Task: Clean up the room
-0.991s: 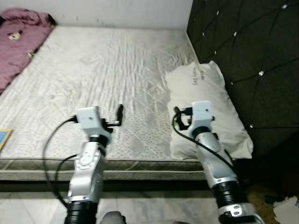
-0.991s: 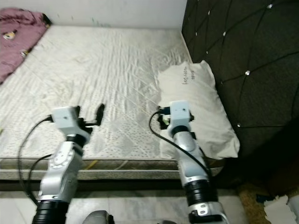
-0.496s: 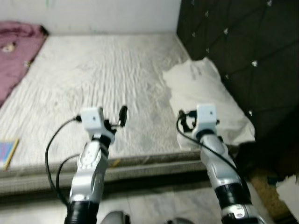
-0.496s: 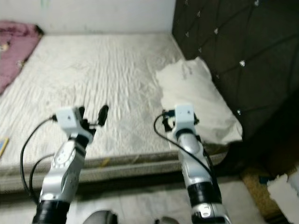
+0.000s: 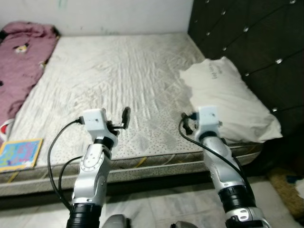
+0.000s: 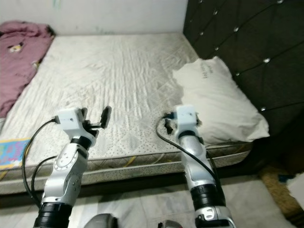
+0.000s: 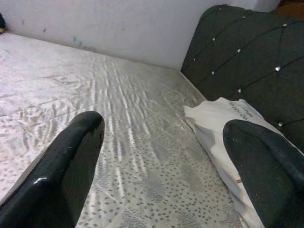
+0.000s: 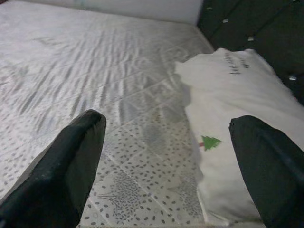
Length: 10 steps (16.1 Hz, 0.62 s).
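left gripper [image 7: 161,156] fingers spread wide, held over bed [image 5: 118,71] | right gripper [image 8: 166,161] fingers wide | pillow [image 5: 232,97] writing seen, unreadable; green tree print [image 8: 209,142]

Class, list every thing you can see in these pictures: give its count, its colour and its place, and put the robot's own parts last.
mattress: one, off-white, patterned, across the middle of the scene.
pillow: one, white with small print, on the mattress's right side by the headboard.
headboard: one, black, tufted with studs, along the right.
blanket: one, maroon, bunched on the mattress's far left.
book: one, blue and yellow, at the mattress's near left edge.
wall: one, white, behind the mattress.
floor: pale tiles, below the mattress.
left gripper: one, black jaws apart, over the mattress's near edge.
right gripper: one, black jaws apart, beside the pillow.
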### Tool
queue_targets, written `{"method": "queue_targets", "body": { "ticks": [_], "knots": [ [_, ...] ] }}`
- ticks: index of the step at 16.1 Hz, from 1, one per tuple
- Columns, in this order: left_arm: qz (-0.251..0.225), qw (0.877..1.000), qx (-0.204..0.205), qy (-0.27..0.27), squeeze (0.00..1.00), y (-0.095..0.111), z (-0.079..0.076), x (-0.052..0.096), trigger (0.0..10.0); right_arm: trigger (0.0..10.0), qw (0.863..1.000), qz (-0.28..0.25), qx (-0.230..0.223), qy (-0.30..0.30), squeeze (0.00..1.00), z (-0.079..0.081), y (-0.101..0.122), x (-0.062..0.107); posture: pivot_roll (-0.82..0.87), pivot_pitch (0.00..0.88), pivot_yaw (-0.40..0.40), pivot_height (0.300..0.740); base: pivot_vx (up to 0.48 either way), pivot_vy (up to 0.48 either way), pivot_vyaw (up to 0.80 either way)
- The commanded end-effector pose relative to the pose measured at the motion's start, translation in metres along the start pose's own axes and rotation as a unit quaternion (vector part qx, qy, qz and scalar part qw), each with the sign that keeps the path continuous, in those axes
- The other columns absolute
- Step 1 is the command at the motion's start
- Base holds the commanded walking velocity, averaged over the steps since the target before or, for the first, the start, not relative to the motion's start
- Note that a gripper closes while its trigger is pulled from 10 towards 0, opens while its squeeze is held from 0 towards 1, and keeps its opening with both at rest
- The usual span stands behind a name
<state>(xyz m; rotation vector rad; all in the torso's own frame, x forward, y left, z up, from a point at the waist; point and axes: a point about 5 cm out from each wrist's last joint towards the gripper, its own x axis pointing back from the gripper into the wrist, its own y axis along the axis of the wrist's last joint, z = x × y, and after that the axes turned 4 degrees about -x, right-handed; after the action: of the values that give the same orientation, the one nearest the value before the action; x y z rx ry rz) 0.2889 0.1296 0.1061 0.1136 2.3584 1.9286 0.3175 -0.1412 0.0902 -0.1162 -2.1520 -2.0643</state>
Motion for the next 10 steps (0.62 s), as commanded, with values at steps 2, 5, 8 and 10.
{"method": "queue_targets", "body": {
  "ticks": [2, 5, 8, 10],
  "knots": [
    [-0.008, 1.000, -0.003, 0.008, 0.00, 0.0027, 0.0038, 0.0003, 10.0, 10.0, 1.000, -0.009, -0.003, 0.015, 0.00, 0.0097, 0.0065, -0.0021, 0.04, 0.000, -0.015, 0.740, 0.000, 0.000, 0.00],
    [-0.008, 1.000, -0.009, 0.006, 0.00, 0.0031, 0.0036, 0.0002, 10.0, 10.0, 1.000, -0.009, -0.002, 0.015, 0.00, 0.0100, 0.0063, -0.0025, 0.04, 0.000, -0.014, 0.740, 0.000, 0.000, 0.00],
    [-0.017, 1.000, -0.006, -0.005, 0.00, 0.0050, 0.0023, 0.0008, 10.0, 10.0, 1.000, -0.008, -0.002, 0.014, 0.00, 0.0106, 0.0064, -0.0027, 0.04, 0.000, -0.014, 0.740, 0.000, 0.000, 0.00],
    [-0.017, 1.000, -0.005, -0.008, 0.00, 0.0052, 0.0017, 0.0010, 10.0, 10.0, 1.000, -0.008, -0.002, 0.014, 0.00, 0.0108, 0.0066, -0.0030, 0.04, 0.000, -0.015, 0.740, 0.274, 0.000, 0.00]
  ]
}}
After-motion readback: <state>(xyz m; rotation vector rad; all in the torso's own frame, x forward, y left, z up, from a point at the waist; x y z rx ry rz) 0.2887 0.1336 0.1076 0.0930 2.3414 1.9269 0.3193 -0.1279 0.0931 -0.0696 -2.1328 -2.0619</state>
